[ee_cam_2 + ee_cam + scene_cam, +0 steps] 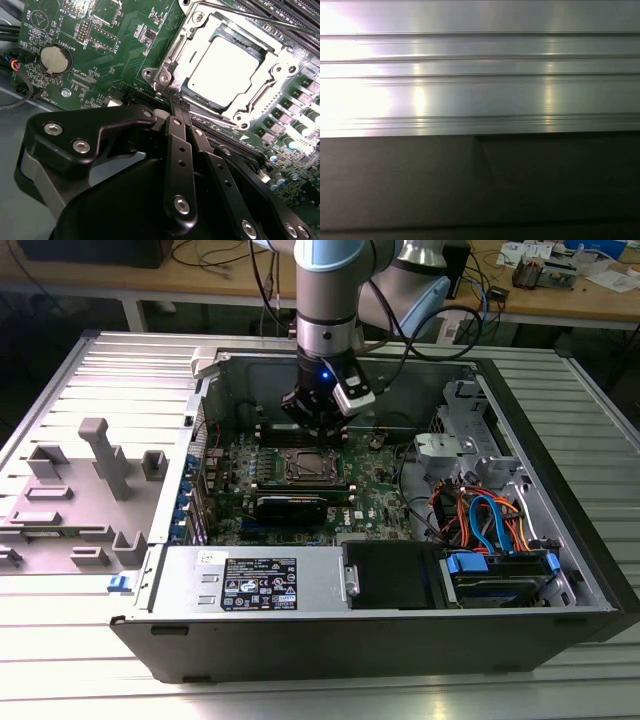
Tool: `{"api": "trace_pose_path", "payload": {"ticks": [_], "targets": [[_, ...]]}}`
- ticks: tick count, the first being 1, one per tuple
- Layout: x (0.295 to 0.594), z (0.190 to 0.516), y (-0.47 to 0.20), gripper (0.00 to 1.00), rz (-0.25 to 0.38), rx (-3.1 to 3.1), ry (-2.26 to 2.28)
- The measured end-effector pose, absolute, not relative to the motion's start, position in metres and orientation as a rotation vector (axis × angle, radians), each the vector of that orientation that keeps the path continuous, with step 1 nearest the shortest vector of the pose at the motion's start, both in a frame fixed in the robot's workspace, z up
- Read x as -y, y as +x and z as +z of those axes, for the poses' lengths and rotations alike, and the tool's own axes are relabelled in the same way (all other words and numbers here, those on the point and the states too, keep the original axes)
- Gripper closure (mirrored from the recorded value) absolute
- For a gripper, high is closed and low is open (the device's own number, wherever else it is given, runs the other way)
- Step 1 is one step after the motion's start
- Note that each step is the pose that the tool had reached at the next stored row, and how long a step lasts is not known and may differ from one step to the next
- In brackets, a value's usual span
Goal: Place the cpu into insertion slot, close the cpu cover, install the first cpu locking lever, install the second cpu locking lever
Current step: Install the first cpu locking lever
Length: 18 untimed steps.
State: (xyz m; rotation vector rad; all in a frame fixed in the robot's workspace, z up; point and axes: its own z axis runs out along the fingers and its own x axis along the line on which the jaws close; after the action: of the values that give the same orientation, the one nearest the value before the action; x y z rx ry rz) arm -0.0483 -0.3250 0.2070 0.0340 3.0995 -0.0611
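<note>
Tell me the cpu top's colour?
Pale silvery white, glaring under light; the cpu shows best in the second wrist view.

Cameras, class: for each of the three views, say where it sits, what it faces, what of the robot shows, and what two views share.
Exterior view: off the arm, above, facing the open computer case; arm and gripper show.
Second wrist view: on the arm, facing the motherboard; gripper shows.
First wrist view: on the arm, facing ribbed metal.
Shared: the cpu under the cpu cover, also in the exterior view.

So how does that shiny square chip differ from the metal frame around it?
The cpu is a solid, plain, pale silver square; the cpu cover is an open frame with a large central cutout. The cover is larger and lies over the chip's edges, the chip showing through it. Both are metal and lie flat on the motherboard.
</note>
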Motion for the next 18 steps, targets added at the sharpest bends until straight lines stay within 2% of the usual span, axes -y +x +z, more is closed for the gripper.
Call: {"api": "trace_pose_path", "payload": {"ticks": [18], "targets": [[0.3268, 0.2002, -0.0483, 0.89, -0.066, -3.1, 0.034]]}}
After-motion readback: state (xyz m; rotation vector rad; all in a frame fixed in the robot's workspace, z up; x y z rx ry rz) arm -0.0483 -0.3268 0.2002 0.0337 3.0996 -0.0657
